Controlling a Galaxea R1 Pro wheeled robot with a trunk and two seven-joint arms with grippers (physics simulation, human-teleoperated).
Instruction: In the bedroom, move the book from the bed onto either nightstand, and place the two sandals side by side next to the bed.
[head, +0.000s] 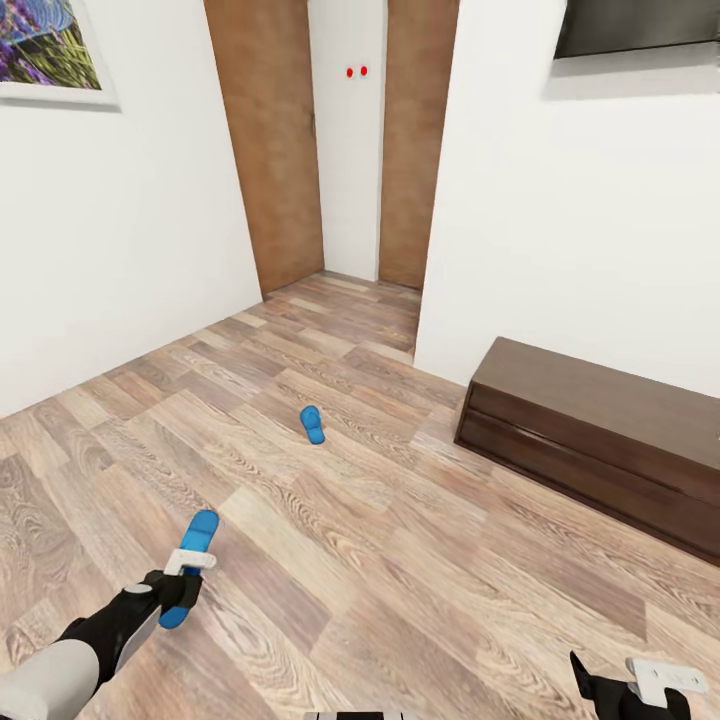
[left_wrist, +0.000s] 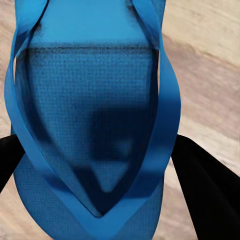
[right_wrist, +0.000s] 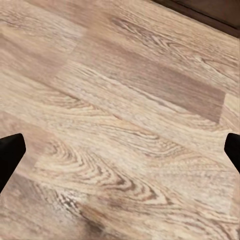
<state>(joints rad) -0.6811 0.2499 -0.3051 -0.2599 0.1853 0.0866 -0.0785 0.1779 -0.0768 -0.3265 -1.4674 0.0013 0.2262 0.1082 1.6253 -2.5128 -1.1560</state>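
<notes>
Lavender picture (head: 45, 45) upper left on white wall. Left end effector (head: 185, 585) clamped on one blue sandal (head: 192, 565), held above the plank floor (head: 400, 560); long axis runs away from the robot, tilted slightly right. Second sandal (head: 312, 423) lies flat mid-floor, well apart, long axis toward the doorway (head: 345, 140). Dark bench cabinet (head: 600, 440) at right wall. Right end effector (head: 640, 690): fingers (right_wrist: 10, 152) wide apart, empty.

Floor (head: 400, 560) is wood plank with pronounced grain and a low satin sheen; held sandal (left_wrist: 90, 100) has a finely textured matt blue footbed with smooth, rubber-like straps; low cabinet (head: 600, 440) is dark brown wood, semi-gloss; walls (head: 560, 220) are plain matt white; doors (head: 270, 140) are matt brown wood.
</notes>
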